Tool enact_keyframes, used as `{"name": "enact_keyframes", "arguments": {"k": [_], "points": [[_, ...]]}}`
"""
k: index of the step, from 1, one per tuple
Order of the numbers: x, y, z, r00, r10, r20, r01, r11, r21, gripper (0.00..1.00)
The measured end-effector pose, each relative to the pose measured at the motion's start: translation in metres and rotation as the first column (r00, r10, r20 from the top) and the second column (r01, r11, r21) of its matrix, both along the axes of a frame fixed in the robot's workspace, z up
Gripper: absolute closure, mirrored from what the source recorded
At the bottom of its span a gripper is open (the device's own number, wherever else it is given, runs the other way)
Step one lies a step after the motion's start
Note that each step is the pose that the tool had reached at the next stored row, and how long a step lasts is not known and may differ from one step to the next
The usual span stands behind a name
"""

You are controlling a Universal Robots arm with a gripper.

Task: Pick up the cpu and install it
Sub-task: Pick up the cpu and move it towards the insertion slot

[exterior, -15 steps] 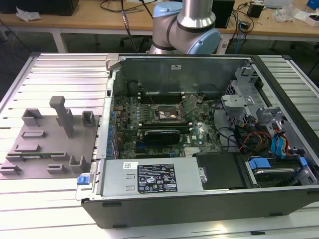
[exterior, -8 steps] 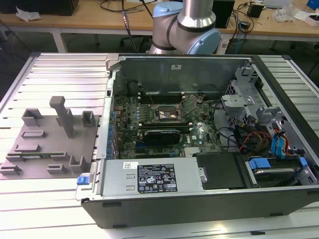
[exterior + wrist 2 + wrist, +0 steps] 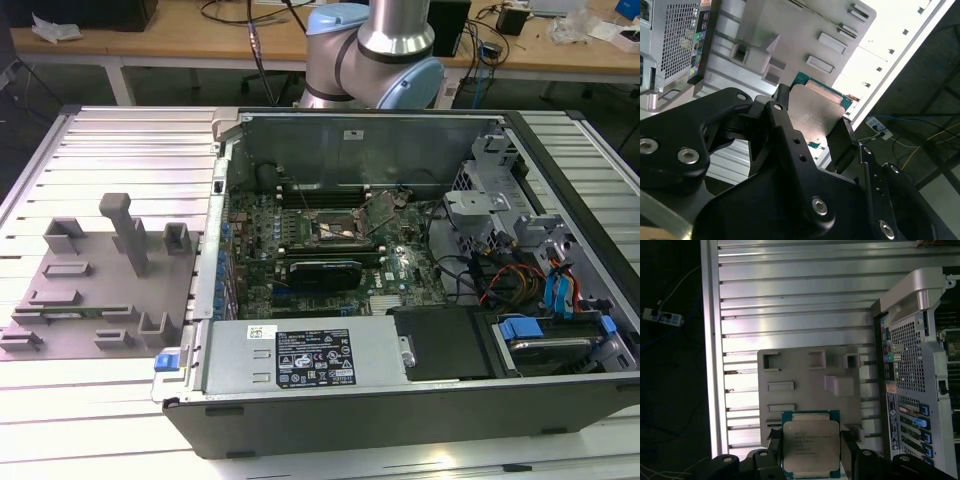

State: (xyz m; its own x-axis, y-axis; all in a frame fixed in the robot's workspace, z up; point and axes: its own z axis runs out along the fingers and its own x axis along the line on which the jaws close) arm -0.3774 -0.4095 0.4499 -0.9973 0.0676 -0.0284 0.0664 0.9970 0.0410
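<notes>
The cpu [image 3: 811, 440] is a flat square chip with a silvery metal top on a green board. In both wrist views it sits between the black fingers of my gripper [image 3: 811, 456], which is shut on its two opposite edges. The second wrist view shows the cpu [image 3: 815, 112] from the side, clamped in the gripper [image 3: 812, 127]. It hangs well above the grey fixture plate [image 3: 800, 370] on the slatted table. The open computer case [image 3: 400, 280] lies flat, with the black-framed socket [image 3: 335, 228] on its motherboard.
In the exterior view the grey fixture plate [image 3: 90, 290], with upright posts and slots, lies left of the case. The arm's base [image 3: 375, 50] stands behind the case. Drive bays and cables [image 3: 530, 270] fill the case's right side. The table's edge [image 3: 712, 365] borders dark floor.
</notes>
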Motion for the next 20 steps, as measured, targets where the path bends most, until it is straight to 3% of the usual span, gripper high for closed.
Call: {"name": "enact_keyframes", "arguments": {"k": [8, 20], "points": [[0.0129, -0.0003, 0.0, 1.0, 0.0, -0.0012, 0.0, 1.0, 0.0, 0.45], [0.0421, -0.0009, -0.0001, 1.0, 0.0, -0.0038, 0.0, 1.0, 0.0001, 0.45]]}}
